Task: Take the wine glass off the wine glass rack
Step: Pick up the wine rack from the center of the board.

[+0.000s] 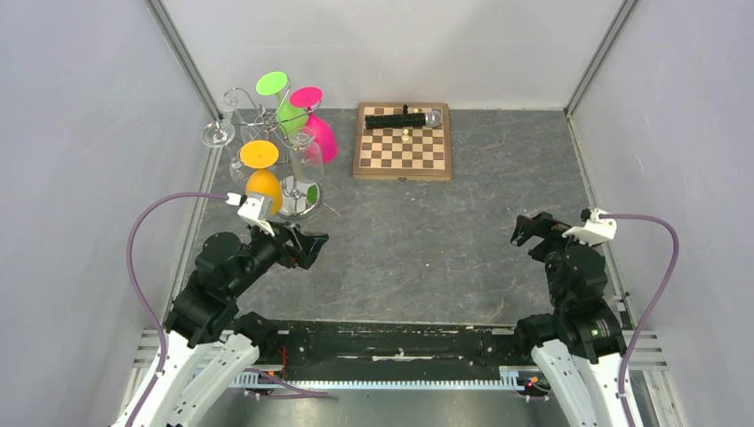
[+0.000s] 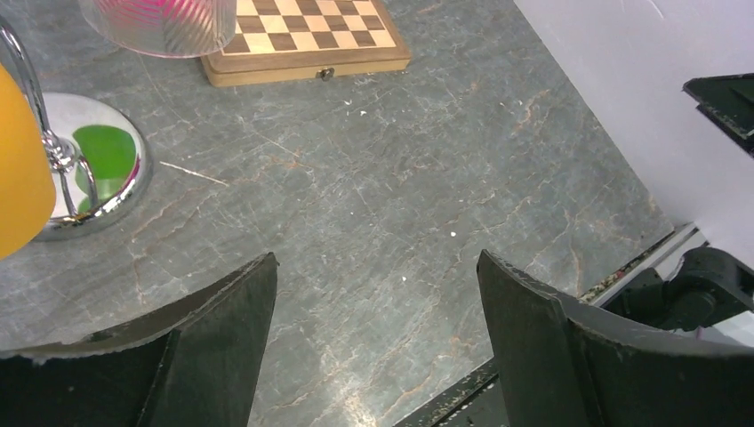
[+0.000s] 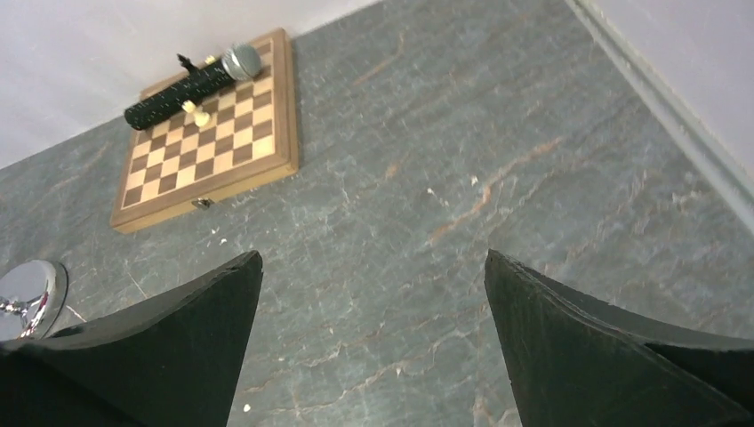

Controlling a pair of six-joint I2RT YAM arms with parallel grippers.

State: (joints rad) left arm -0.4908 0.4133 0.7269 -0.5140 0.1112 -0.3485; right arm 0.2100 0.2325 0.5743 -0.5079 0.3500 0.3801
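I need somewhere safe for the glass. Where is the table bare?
Bare: the table middle, between chessboard, wine glass rack, left tool and right tool, and the right side beside the chessboard. Crowded: the far-left corner, full of glasses.

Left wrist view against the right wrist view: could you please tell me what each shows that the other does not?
Only the left wrist view shows the orange glass, a ribbed clear glass and the stem of the wine glass rack. Only the right wrist view shows the black tube and a pale chess piece on the chessboard. Both show the rack's mirrored base, the chessboard, the grey table, and an open gripper of its own: left gripper, right gripper.
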